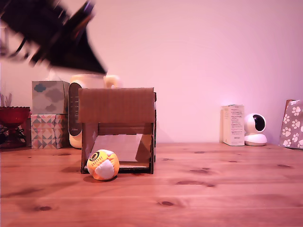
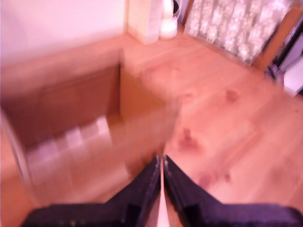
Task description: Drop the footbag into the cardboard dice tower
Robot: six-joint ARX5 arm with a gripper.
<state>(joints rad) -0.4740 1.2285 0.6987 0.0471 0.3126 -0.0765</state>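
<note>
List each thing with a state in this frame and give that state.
footbag: on the table at the tower's lower front opening, not held.
cardboard dice tower: upright, ramp bare.
gripper: above the tower, motion-blurred, jaws together, holding nothing.
tissue boxes: stacked, tissue sticking out of the top one.

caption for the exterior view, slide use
Footbag rests at the cardboard dice tower's front opening; blurred end effector above.
</note>
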